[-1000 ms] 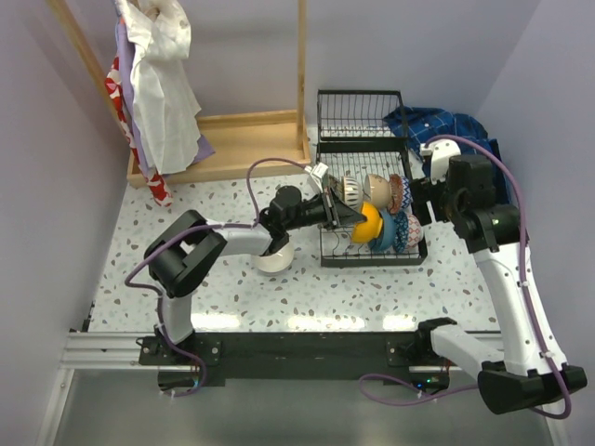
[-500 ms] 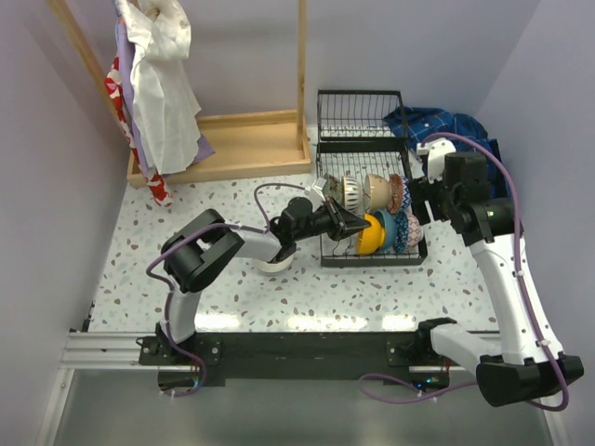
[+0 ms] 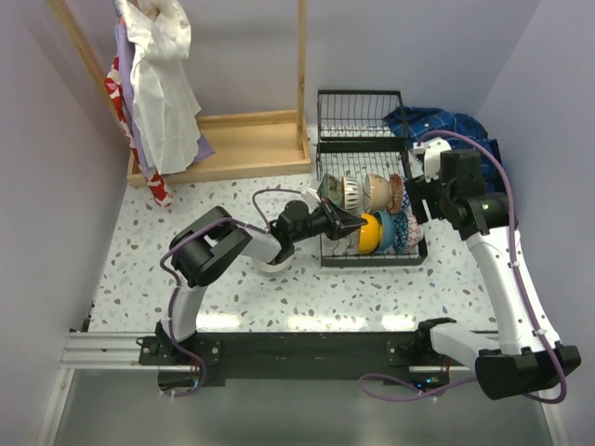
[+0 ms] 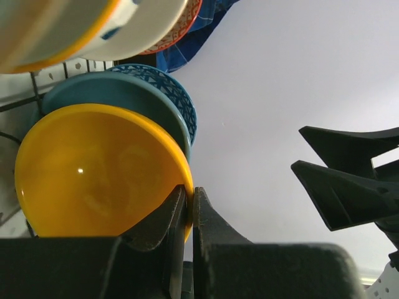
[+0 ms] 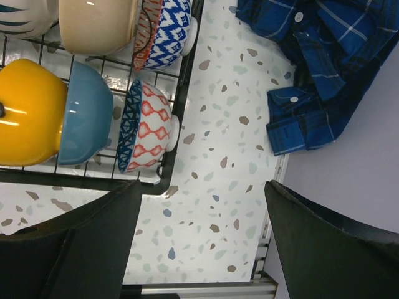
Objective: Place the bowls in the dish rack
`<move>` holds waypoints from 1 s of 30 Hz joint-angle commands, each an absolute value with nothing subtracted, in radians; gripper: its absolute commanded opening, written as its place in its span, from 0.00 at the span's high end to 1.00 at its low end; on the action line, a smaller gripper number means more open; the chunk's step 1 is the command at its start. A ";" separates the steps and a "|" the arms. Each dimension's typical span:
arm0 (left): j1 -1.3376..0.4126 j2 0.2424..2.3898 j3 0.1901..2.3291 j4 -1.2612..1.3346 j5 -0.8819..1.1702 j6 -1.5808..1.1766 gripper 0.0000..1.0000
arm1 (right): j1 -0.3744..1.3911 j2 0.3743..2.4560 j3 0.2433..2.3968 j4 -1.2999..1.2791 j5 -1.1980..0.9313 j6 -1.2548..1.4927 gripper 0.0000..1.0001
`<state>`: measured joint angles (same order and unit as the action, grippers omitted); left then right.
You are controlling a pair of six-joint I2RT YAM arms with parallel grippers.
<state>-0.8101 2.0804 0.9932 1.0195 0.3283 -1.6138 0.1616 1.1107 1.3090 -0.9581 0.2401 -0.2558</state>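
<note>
Left gripper (image 4: 190,193) has pushed the yellow bowl (image 4: 93,168) further into the rack (image 3: 372,263), against the teal bowl (image 5: 87,118); still pinching its rim; right gripper (image 5: 199,187) spread wide, empty; release next, probably.

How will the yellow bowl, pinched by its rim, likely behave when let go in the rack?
The yellow bowl looks glossy, so it may slip in the left fingers' thin rim pinch. It seems hard ceramic and might chip against the teal bowl beside it. Standing on edge, it could roll or tip unless the dish rack wires hold it.
</note>
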 commanded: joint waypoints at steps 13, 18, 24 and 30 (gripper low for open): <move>-0.767 2.051 0.951 0.996 0.411 -1.494 0.69 | 0.158 1.101 1.295 -0.936 0.212 -0.247 0.17; -0.717 1.913 1.000 0.749 0.514 -1.323 0.44 | 0.156 1.086 1.304 -0.937 0.244 -0.253 0.16; -0.583 1.817 1.141 0.199 0.595 -0.953 0.36 | 0.156 1.086 1.345 -0.980 0.218 -0.245 0.14; -0.555 1.726 1.336 -0.435 0.646 -0.293 0.36 | 0.156 1.009 1.281 -0.966 0.149 -0.253 0.12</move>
